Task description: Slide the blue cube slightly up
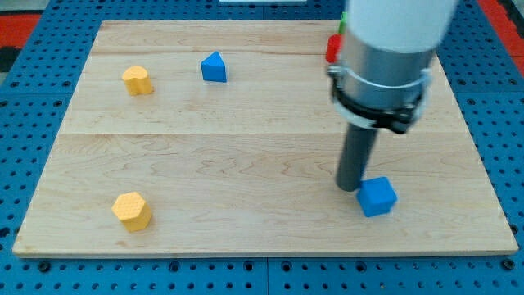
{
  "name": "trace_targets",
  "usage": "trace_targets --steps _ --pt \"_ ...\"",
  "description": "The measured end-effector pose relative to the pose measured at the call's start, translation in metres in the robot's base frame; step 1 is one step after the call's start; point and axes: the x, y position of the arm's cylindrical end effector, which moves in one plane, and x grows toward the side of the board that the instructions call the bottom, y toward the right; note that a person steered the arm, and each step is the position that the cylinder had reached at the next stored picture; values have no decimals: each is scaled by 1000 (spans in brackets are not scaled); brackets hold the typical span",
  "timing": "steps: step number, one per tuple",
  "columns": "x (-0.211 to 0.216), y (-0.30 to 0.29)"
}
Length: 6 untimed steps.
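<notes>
The blue cube (377,197) sits on the wooden board near the view's lower right. My tip (350,186) rests on the board just left of the cube, touching or nearly touching its left edge. The arm's grey body rises above it toward the view's top right.
A blue triangular block (214,67) and a yellow block (138,80) lie at the upper left. Another yellow block (132,211) lies at the lower left. A red block (332,49) and a green block (341,26) peek out behind the arm at the top. The board's front edge (262,250) is close below the cube.
</notes>
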Motion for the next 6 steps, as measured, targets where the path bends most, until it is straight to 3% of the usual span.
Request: trace_targets --steps 1,2,3,5,6 --pt "11 -12" --pt "70 -13" --pt "88 23" --pt "33 41" --pt "51 37"
